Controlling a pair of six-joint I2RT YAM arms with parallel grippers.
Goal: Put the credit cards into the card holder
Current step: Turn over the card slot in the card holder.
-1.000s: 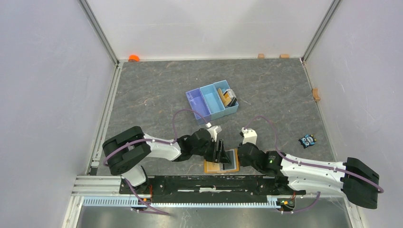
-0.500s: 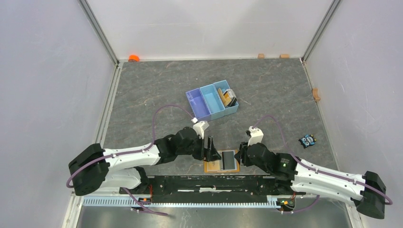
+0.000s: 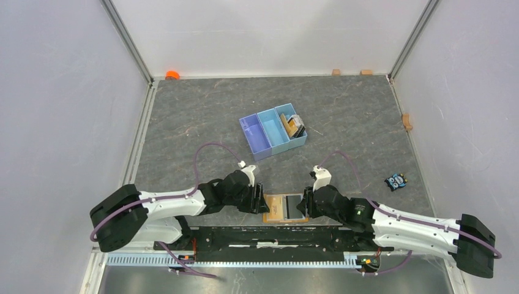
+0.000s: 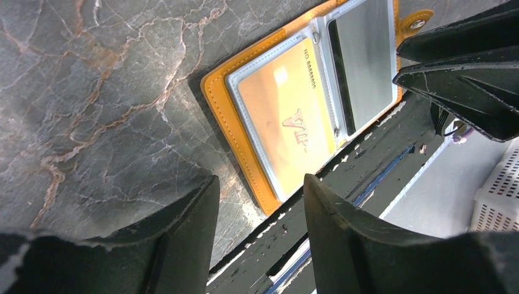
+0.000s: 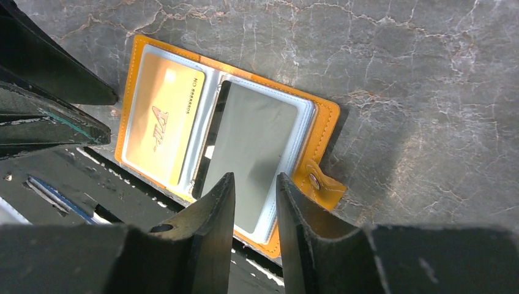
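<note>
The card holder lies open and flat at the tabletop's near edge, with a gold card and a grey card in its sleeves. The left gripper is just beside it, jaws wide apart and empty. The right gripper is at its clasp end, jaws narrowly parted and empty.

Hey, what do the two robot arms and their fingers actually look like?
The left arm and right arm match: smooth white links between bulky black joints, each with a thin purple cable looping alongside. The fingers are matte black, flat, wedge-shaped blades with scuffed, worn edges.
</note>
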